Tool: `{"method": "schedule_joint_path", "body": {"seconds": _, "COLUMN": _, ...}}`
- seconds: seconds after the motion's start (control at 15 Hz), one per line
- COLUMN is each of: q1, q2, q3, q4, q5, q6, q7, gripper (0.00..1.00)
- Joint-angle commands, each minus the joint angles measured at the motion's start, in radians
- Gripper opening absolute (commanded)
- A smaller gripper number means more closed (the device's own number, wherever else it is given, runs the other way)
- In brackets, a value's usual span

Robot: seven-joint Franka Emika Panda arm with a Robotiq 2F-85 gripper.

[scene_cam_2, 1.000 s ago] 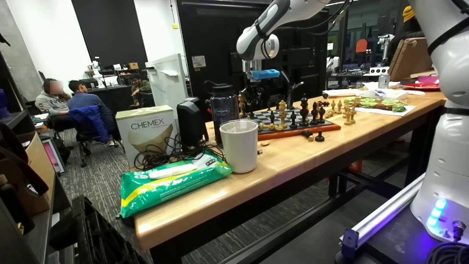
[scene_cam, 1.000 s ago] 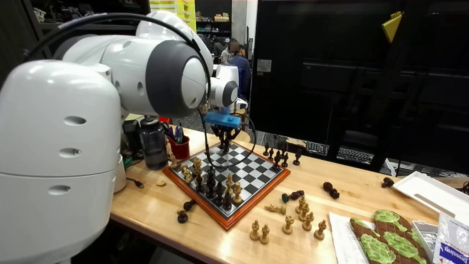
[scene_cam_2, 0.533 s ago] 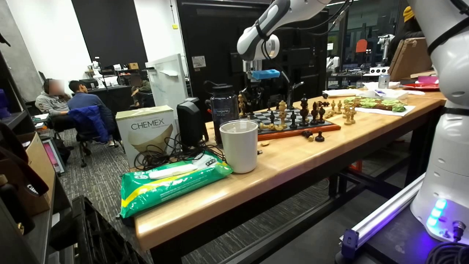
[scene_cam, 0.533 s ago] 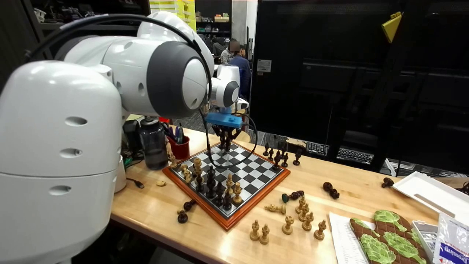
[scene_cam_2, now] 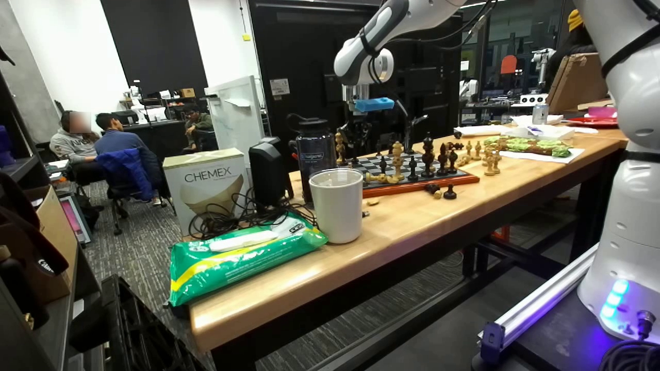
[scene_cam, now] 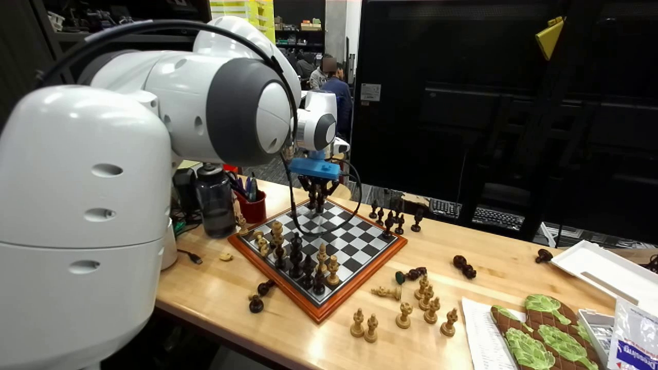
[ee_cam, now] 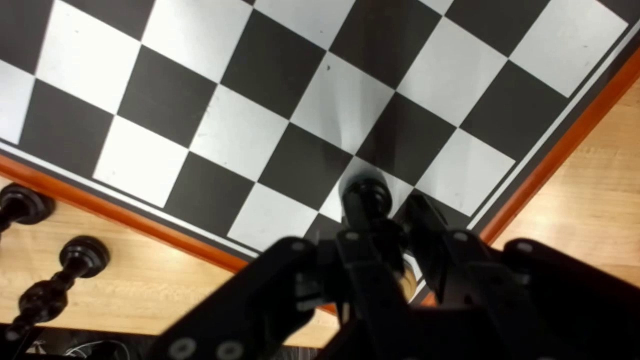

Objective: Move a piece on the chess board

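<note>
Gripper (ee_cam: pixel 389 215) hangs over one corner of the chess board (scene_cam: pixel 347 239), fingers pointing down and standing part-way apart. Wrist view: a dark piece (ee_cam: pixel 369 195) sits between the fingers, round base over a white square close to the corner. Cannot tell whether the fingers press on it, or whether the base touches the board. Just behind, a tan round edge (ee_cam: pixel 409 281), mostly hidden.

Chess board lies flat on the wooden table (scene_cam: pixel 216 294). Along the edge across from the gripper, mixed pieces stand close together, among them a tall dark piece (scene_cam: pixel 296 254) and a tall light piece (scene_cam: pixel 277 234); near them a light piece on its side (scene_cam_2: pixel 380 178).

In the way: a black cable (scene_cam: pixel 308 235) loops in front of the board in an exterior view, hiding a strip of squares; the white arm (scene_cam: pixel 77 180) fills the left of that view.

Around: water bottle (scene_cam: pixel 216 205) and red pen cup (scene_cam: pixel 252 208) near the board's left corner; standing dark pieces (scene_cam: pixel 399 222) off its right corner; light pieces (scene_cam: pixel 403 314) grouped on the table, one lying down. Farther off, patterned mitts (scene_cam: pixel 545 331), white tray (scene_cam: pixel 611 277), white mug (scene_cam_2: pixel 336 206), green wipes pack (scene_cam_2: pixel 242 265).
</note>
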Motion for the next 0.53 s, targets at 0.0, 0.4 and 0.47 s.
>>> {"method": "schedule_joint_path", "body": {"seconds": 0.0, "q1": -0.007, "q2": -0.004, "q3": 0.008, "q4": 0.005, "q5": 0.004, "q6": -0.004, "q7": -0.015, "gripper": 0.58}}
{"method": "schedule_joint_path", "body": {"seconds": 0.4, "q1": 0.0, "q2": -0.019, "q3": 0.015, "q4": -0.006, "q5": 0.003, "q6": -0.01, "q7": -0.012, "gripper": 0.98}}
{"method": "schedule_joint_path", "body": {"seconds": 0.47, "q1": 0.003, "q2": -0.024, "q3": 0.017, "q4": -0.006, "q5": 0.001, "q6": -0.014, "q7": -0.011, "gripper": 1.0}}
